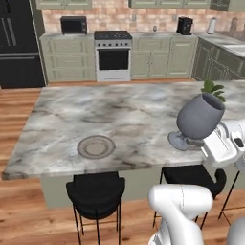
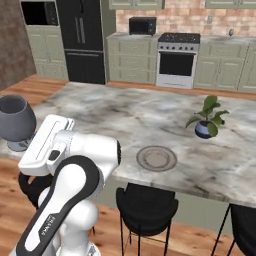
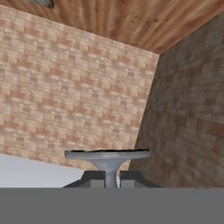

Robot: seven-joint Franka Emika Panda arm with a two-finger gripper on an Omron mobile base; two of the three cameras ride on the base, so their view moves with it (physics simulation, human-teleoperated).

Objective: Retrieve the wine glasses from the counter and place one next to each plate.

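1. Hand view: the stem of the wine glass (image 3: 110,174) is pinched tight by the end effector (image 3: 111,180).
2. The glass (image 1: 198,117) is held roughly upright over the table (image 1: 62,115), near the edge; it could slip and fall.
3. Bare room is seen beside the plate (image 1: 96,146).

White arm (image 2: 75,165), glossy rounded links w/ dark joint bands.
Boxy white wrist block, dark oval button on its side; grey lettering along lower link, too blurred to read; tool (image 3: 111,177) w/ small dark finger tips.
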